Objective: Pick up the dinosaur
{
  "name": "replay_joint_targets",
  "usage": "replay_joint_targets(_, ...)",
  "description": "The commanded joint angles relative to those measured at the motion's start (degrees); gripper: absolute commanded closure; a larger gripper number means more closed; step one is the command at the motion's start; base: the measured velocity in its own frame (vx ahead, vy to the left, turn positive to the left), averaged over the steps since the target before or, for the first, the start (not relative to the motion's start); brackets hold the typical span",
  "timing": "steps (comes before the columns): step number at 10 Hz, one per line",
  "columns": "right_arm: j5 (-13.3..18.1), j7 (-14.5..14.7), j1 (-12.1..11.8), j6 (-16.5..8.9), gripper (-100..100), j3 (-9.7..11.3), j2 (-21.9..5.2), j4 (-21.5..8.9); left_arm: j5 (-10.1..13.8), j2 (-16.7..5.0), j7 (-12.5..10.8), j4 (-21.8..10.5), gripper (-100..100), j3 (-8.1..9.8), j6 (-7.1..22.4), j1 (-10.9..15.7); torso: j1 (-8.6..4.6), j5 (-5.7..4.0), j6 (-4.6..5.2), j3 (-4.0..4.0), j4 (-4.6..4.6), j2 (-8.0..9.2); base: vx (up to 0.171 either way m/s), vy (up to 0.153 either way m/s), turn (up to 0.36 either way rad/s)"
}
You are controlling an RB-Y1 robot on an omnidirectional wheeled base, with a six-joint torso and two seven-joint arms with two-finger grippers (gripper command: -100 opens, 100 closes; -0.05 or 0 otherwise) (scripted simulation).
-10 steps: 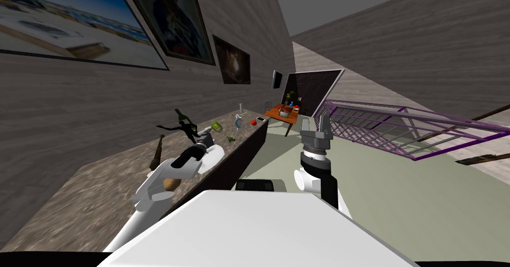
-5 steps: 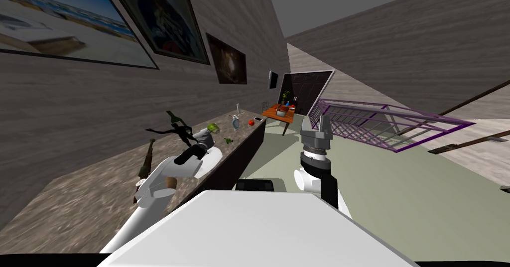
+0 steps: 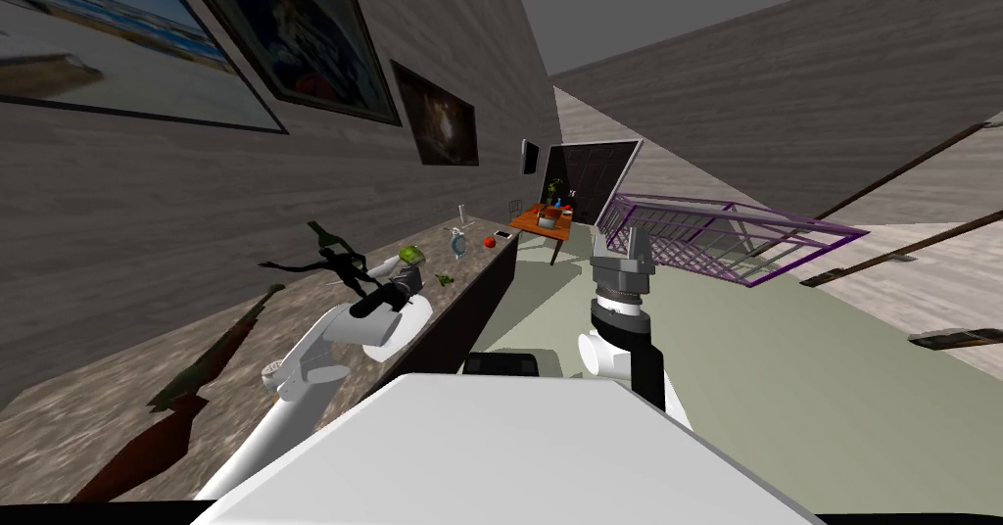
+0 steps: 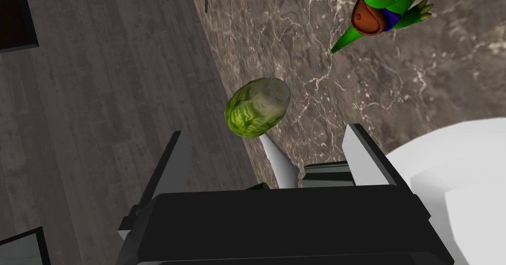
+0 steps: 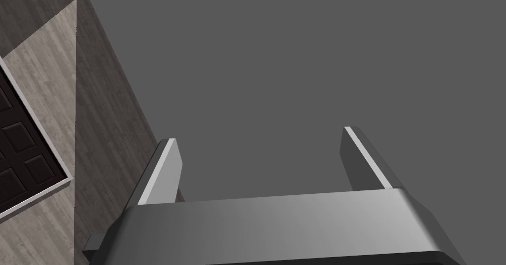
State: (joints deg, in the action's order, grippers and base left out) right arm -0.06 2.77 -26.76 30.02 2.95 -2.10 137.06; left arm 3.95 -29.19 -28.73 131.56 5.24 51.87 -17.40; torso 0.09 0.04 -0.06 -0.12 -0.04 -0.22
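Left gripper (image 4: 267,132) spread wide, just short of green lumpy ball (image 4: 257,107). Green dinosaur (image 4: 380,15) beyond ball, top cut off. Right gripper (image 5: 259,133) spread too, well away from ball.

Obstacle: green leafy ball (image 4: 257,107), just ahead of the spread left gripper (image 4: 267,131), by the wall.
Free room: bare counter (image 4: 395,94) around the dinosaur (image 4: 383,12), right of the ball.

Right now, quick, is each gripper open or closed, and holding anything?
Left gripper: open, holding nothing.
Right gripper: open, holding nothing.
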Motion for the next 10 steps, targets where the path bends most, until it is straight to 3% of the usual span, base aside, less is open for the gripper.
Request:
replay_joint_targets(1,0.0,0.0,0.0,0.0,0,0.0,0.0,0.0,0.5,-0.2,0.0,-0.1,-100,-0.19,1.6,0.3,0.0,0.0,0.0,0.0,0.0,0.0,0.016,0.011,-0.066)
replay_joint_targets(5,0.0,0.0,0.0,0.0,0,0.0,0.0,0.0,2.3,-1.0,0.0,-0.4,-100,-1.74,8.3,1.8,0.02,0.01,-0.04,-0.01,0.0,-0.01,0.019,0.013,-0.125)
replay_joint_targets(6,0.0,0.0,0.0,0.0,0,0.0,0.0,0.0,2.3,-1.0,0.0,-0.4,-100,-1.74,8.4,1.8,0.0,0.0,-0.01,0.0,0.0,0.0,0.013,0.009,-0.052)
replay_joint_targets(10,0.0,0.0,0.0,0.0,0,0.0,0.0,0.0,3.8,-1.6,0.0,-0.9,-100,-3.1,14.1,2.8,0.0,0.0,-0.04,0.01,0.0,0.02,0.013,0.011,-0.1)
